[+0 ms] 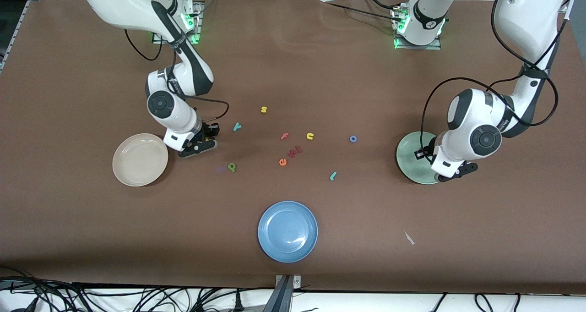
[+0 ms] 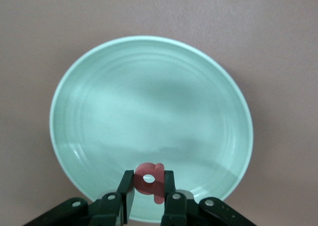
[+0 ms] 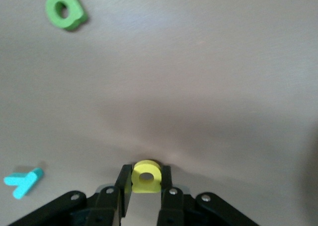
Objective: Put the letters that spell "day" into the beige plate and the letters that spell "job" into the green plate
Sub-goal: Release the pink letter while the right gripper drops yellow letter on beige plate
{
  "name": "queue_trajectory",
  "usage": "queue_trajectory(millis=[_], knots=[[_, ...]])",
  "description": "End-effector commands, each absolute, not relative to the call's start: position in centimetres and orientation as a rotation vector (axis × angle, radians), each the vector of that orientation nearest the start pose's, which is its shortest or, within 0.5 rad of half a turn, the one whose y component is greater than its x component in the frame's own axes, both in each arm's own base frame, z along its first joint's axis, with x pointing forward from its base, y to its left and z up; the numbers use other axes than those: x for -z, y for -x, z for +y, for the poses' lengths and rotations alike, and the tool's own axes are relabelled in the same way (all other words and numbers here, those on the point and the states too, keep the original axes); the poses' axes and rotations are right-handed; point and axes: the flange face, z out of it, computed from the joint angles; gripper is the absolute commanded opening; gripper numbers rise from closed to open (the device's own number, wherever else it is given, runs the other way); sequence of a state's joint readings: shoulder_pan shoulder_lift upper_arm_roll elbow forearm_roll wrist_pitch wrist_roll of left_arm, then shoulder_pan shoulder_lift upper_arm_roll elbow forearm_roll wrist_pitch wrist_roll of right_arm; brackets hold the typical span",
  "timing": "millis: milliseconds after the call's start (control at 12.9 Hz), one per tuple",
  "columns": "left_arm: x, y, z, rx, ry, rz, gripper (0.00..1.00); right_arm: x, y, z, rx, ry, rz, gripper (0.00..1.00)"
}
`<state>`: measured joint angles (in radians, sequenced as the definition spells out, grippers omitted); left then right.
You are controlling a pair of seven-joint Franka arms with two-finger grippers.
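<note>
Both grippers grip a foam letter. Left gripper [image 2: 148,186] hangs over the green plate [image 1: 409,158], at the left arm's end of the table, its fingers [image 2: 128,187] pinched on the pink-red "b" [image 2: 150,180] — the letter sits above the plate's rim area in the left wrist view. Right gripper [image 3: 145,186] is down by the brown table [image 1: 293,64], just beside the beige plate [image 1: 140,159] at the right arm's end, its fingers clamped on the yellow letter [image 3: 146,176], a round-bowled piece with a hole in it.

Between the two plates the loose letters lie scattered, well apart from both. Closest to the right gripper are the teal "y" [image 1: 236,127] and, nearer the front camera, the green letter [image 1: 232,166] with a bowl and stem. Toward the middle sit a yellow "s" [image 1: 263,109], a pink "f" [image 1: 284,136], a yellow "u" [image 1: 310,136], a small red piece [image 1: 295,151] I cannot read, and an orange "e" [image 1: 282,161] touching or just beside it. Toward the left arm's end lie the blue "o" [image 1: 353,139] and the teal "j" [image 1: 333,176] — the "j" nearer the camera.

Nearest the front camera, near the table's middle, is a blue plate [image 1: 287,231]. Both the beige plate and blue plate hold nothing that I can see.
</note>
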<state>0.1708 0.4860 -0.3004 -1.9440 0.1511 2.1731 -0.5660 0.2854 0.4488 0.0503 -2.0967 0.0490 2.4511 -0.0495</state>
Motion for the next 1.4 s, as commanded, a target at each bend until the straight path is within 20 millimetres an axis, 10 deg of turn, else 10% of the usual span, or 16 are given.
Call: queue_trajectory(millis=[0, 542, 620, 698, 775, 930, 1318], knots=[[-21.1, -57.2, -6.5, -0.289, 3.040, -0.472, 0.04, -24.0, -57.9, 14.5, -0.213, 3.077, -0.575, 0.09], [-18.7, -56.1, -6.5, -0.312, 3.031, -0.419, 0.08, -22.1, -61.4, 3.1, -0.216, 3.081, -0.655, 0.11], [-18.7, -56.1, -6.5, -0.312, 3.031, -0.421, 0.08, -21.9, -61.8, 2.2, -0.212, 3.072, -0.683, 0.31], [-18.5, -56.1, -6.5, -0.317, 3.031, -0.421, 0.13, -21.9, -62.2, 2.0, -0.208, 3.075, -0.660, 0.78], [-18.4, -56.1, -6.5, -0.319, 3.031, -0.422, 0.18, -21.8, -62.2, 2.3, -0.211, 3.071, -0.661, 1.00], [-18.5, -56.2, -6.6, -0.319, 3.030, -0.422, 0.95, -22.0, -62.0, 3.6, -0.216, 3.068, -0.646, 1.00], [-22.1, -57.0, -8.2, -0.282, 3.029, -0.424, 1.00, -23.1, -60.4, 11.4, -0.264, 3.100, -0.177, 1.00]])
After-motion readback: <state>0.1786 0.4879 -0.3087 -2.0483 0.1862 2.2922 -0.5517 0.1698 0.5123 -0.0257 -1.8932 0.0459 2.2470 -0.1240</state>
